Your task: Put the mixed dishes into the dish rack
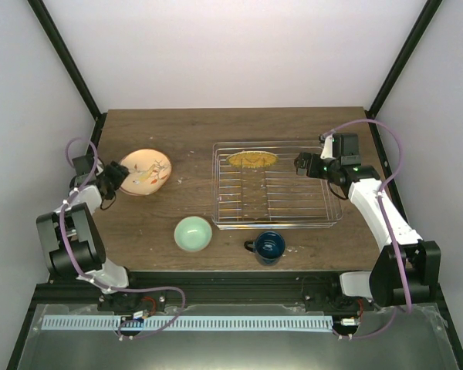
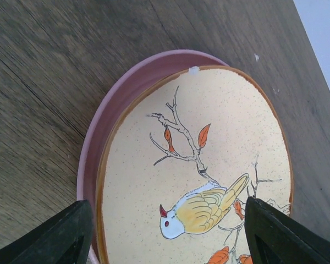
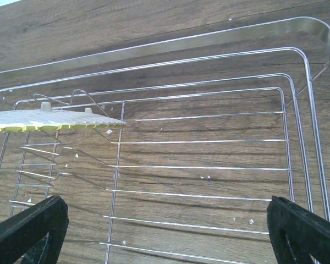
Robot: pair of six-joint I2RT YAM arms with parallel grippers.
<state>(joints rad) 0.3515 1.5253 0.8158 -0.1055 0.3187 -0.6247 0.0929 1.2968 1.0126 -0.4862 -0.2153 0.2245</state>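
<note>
Between my left jaws, set wide and gripping nothing: near edge of cream plate [image 2: 209, 181], painted with bird and branch, stacked on pink plate [image 2: 115, 110], left side of bench [image 1: 185, 131]. My right jaws: fully spread, empty, over rack [image 1: 278, 226]; green plate [image 1: 252, 159] stands at its far end. Bowl [image 1: 193, 233], mug [image 1: 268, 247]: on bench by rack's near side. Step, I judge: taking the cream plate. Next calls for closing on its rim and lifting it clear of the pink one.

Dish rack [image 1: 293, 196]: silver wire. In rack: lime-green plate [image 3: 55, 118], yellow-orange from above. Left of rack: cream plate [image 2: 209, 181], speckled, brown rim, yellow-white bird, branch, orange leaves; pink plate [image 2: 99, 143] beneath. Front of rack: mint-green bowl [image 1: 193, 233], dark blue mug [image 1: 268, 247]. Table [image 1: 177, 131]: brown woodgrain.
</note>
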